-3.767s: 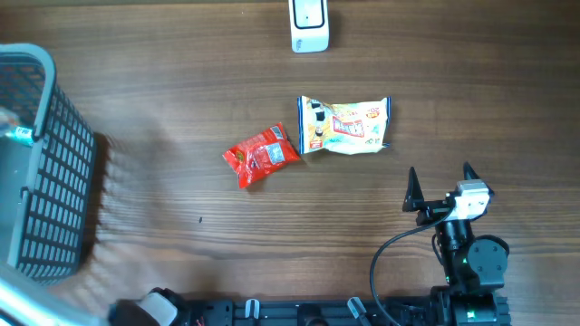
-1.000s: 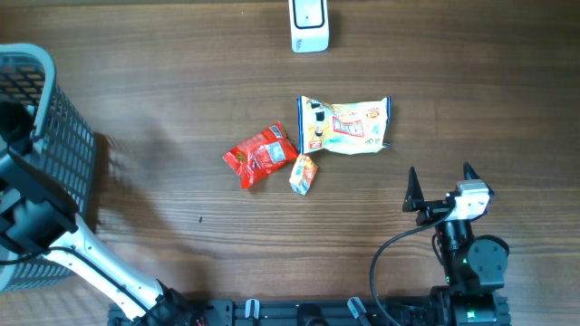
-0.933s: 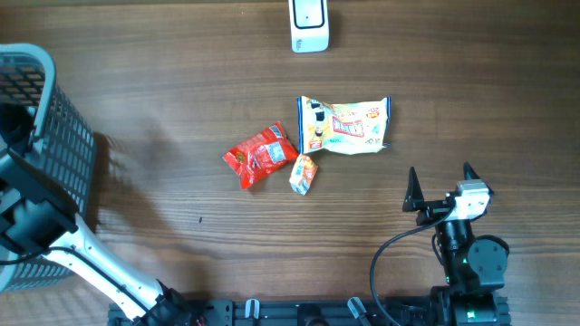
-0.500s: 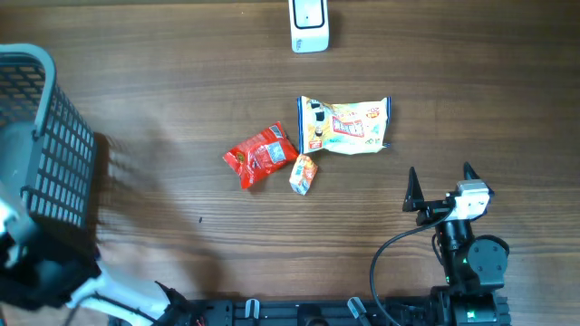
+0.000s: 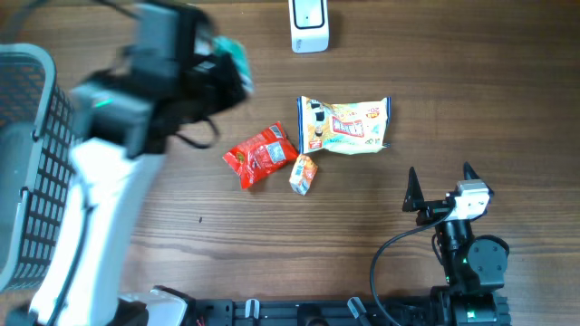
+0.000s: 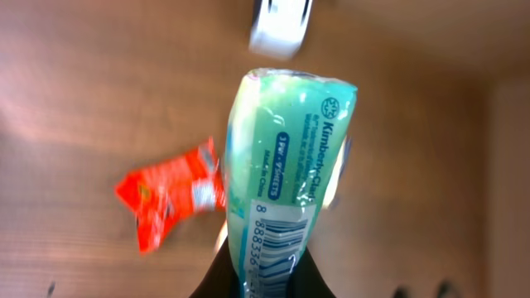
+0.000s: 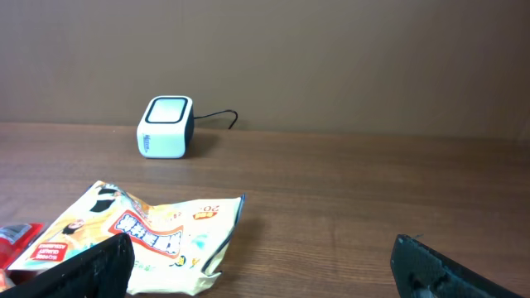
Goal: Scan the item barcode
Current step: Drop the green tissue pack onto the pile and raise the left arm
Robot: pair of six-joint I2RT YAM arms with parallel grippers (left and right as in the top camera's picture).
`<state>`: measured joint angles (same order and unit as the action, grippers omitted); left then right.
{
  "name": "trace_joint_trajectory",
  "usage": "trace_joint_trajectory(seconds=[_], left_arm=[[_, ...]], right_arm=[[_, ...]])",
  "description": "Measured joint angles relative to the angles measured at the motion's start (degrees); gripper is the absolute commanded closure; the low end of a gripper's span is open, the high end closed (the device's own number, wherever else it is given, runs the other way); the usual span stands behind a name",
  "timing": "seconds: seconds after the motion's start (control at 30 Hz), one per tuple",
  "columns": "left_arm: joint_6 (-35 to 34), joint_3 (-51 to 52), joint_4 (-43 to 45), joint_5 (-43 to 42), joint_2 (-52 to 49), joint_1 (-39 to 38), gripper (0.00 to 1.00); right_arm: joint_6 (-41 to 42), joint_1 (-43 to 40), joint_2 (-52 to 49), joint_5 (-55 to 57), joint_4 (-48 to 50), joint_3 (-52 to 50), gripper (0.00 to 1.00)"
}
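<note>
One brown wood-grain desk (image 5: 453, 91) is carrying everything, with a grey plastic grid-walled basket (image 5: 45, 163) standing at its left edge. The left gripper (image 6: 263, 285) is clamping the lower end of a soft, glossy mint-green tissue pack (image 6: 286, 157), holding it above the desk near the boxy white scanner (image 5: 309, 25) and showing its barcode (image 6: 277, 244) to the wrist camera. The right gripper (image 5: 440, 177) is resting with its jaws wide apart. A crinkled yellow-white pouch (image 5: 344, 125), a red foil packet (image 5: 263, 154) and a small orange sachet (image 5: 304, 173) are lying close together mid-desk.

Mint-green tissue pack (image 6: 286, 174), barcode (image 6: 277, 244) showing at gripped end, aloft near white scanner (image 5: 309, 24)
</note>
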<state>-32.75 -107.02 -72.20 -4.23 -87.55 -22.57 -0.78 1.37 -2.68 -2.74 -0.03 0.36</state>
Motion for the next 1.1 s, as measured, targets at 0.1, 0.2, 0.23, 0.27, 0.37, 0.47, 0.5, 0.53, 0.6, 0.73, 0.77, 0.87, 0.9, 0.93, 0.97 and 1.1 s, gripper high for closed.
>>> trace_joint_trajectory(seconds=[0.1,0.2,0.23,0.27,0.37,0.47,0.5,0.53,0.6,0.73,0.77,0.87,0.9,0.93,0.97,1.1], left_arm=[[0.0,10.7,7.5,0.9,-8.8,-10.2,0.94],[-0.4,15.3,11.6,1.4,-20.3,-15.3,0.82],[-0.5,15.6,11.9,1.9,-22.5,-15.5,0.70],[-0.6,15.6,11.8,3.0,-23.8,-15.3,0.68],[-0.7,15.6,11.5,5.6,-24.3,-13.8,0.42],[-0.6,15.6,9.6,7.8,-24.3,-10.9,0.42],[-0.6,15.5,8.5,8.2,-24.3,-9.5,0.41],[-0.6,15.2,6.8,8.5,-24.3,-7.9,0.40],[-0.6,12.2,2.1,9.0,-23.2,-3.5,0.35],[-0.7,4.8,-2.1,9.1,-12.6,3.0,0.00],[-0.5,3.0,-2.5,9.4,-6.0,5.4,0.00],[-0.7,1.3,-8.4,9.6,11.9,11.8,0.00],[-0.7,1.3,-10.4,9.6,15.3,13.4,0.00],[-0.7,1.3,-13.2,9.6,18.0,14.8,0.00],[-0.7,1.3,-15.3,9.7,20.3,15.6,0.00],[-0.7,1.3,-23.6,10.7,26.4,16.0,0.00]], right_arm=[[0.0,0.0,0.0,0.0,0.0,0.0,0.00],[0.0,0.0,0.0,0.0,0.0,0.0,0.01],[0.0,0.0,0.0,0.0,0.0,0.0,0.00],[0.0,0.0,0.0,0.0,0.0,0.0,0.00],[0.0,0.0,0.0,0.0,0.0,0.0,0.00],[0.0,0.0,0.0,0.0,0.0,0.0,0.00],[0.0,0.0,0.0,0.0,0.0,0.0,0.00],[0.0,0.0,0.0,0.0,0.0,0.0,0.01],[0.0,0.0,0.0,0.0,0.0,0.0,0.00],[0.0,0.0,0.0,0.0,0.0,0.0,0.00],[0.0,0.0,0.0,0.0,0.0,0.0,0.00],[0.0,0.0,0.0,0.0,0.0,0.0,0.00],[0.0,0.0,0.0,0.0,0.0,0.0,0.00],[0.0,0.0,0.0,0.0,0.0,0.0,0.00],[0.0,0.0,0.0,0.0,0.0,0.0,0.00],[0.0,0.0,0.0,0.0,0.0,0.0,0.00]])
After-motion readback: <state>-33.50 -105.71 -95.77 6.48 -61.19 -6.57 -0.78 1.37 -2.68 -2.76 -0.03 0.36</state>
